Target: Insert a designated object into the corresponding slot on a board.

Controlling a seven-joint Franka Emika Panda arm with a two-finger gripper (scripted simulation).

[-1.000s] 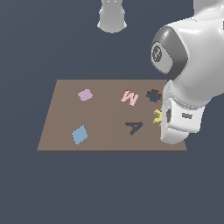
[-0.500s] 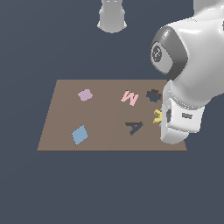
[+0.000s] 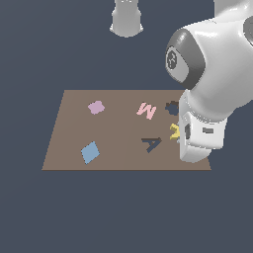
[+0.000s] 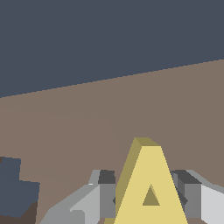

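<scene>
**Yellow A between the jaws, not yet at its slot**

The yellow letter A (image 4: 151, 188) is standing between the two grey fingers (image 4: 103, 197) of the gripper (image 4: 148, 199). In the wrist view, one finger is sitting on each side of the block and pressing close against it, so the jaws are looking clenched on the A. In the exterior view only a small yellow part of the A (image 3: 174, 131) is showing, because the robot's large white arm (image 3: 212, 79) is covering the rest. The block is sitting near the edge of the brown board (image 3: 113, 153) on the exterior view's right. Whether it is lifted clear of the board or resting on it cannot be told.

The dark A-shaped slot (image 3: 152, 144) is lying empty, just beside the block toward the exterior view's left. A dark flower-shaped cutout (image 3: 171, 107) is lying close by, farther back on the board.

Moving outward, a pink letter M (image 3: 147, 110) is resting near the board's middle, a pale purple shape (image 3: 96, 106) is lying farther to the exterior view's left, and a blue diamond (image 3: 90, 152) is lying near the front corner on that side.

Judging progress: the grasp appears done. Carrying the A over the slot, lining it up and lowering it in are all remaining.
</scene>
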